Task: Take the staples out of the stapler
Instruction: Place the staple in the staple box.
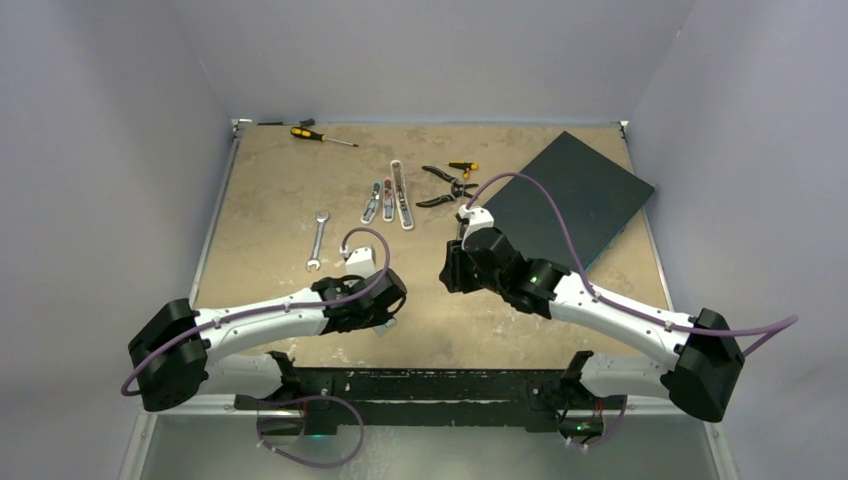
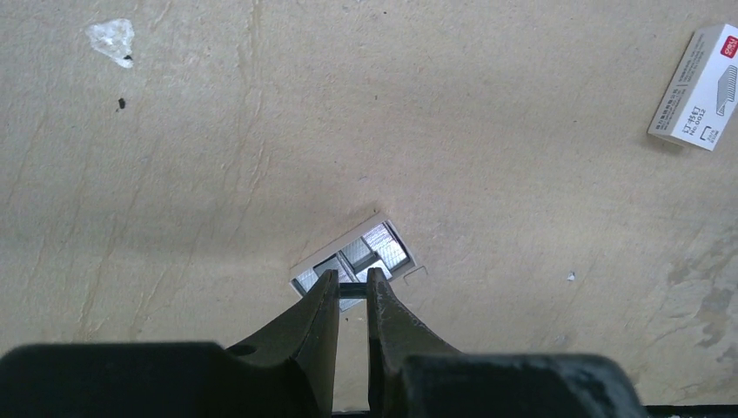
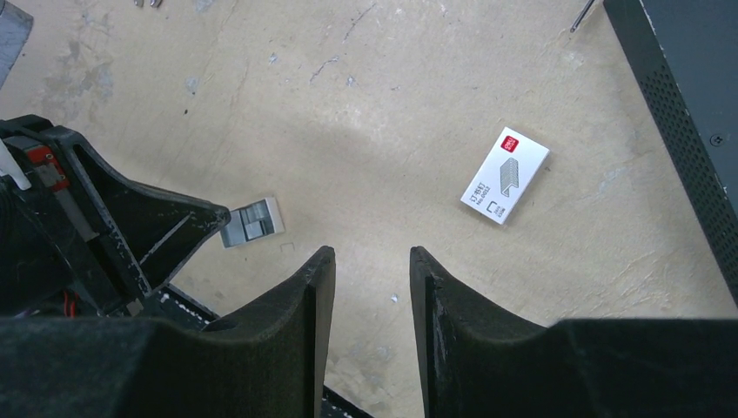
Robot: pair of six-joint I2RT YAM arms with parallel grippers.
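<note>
Several silvery ribbed strips of staples point(image 2: 376, 246) lie in a small shallow white tray point(image 2: 306, 265) on the tan table. My left gripper point(image 2: 352, 279) hovers at the tray's near edge, its fingertips shut on a thin dark strip that looks like staples point(image 2: 352, 290). From above, the left gripper point(image 1: 386, 312) is near the table's front middle. The right gripper point(image 3: 372, 254) hangs open and empty above bare table; the tray point(image 3: 252, 220) lies to its left. In the top view the right gripper point(image 1: 450, 272) is just right of the left one. I cannot pick out the stapler.
A white staple box point(image 3: 505, 174) lies right of the tray, also white staple box point(image 2: 699, 87). One loose staple point(image 2: 416, 272) lies beside the tray. At the back are a screwdriver point(image 1: 320, 135), pliers point(image 1: 445, 186), a wrench point(image 1: 317, 240), long narrow tools point(image 1: 400, 195) and a dark board point(image 1: 570, 200).
</note>
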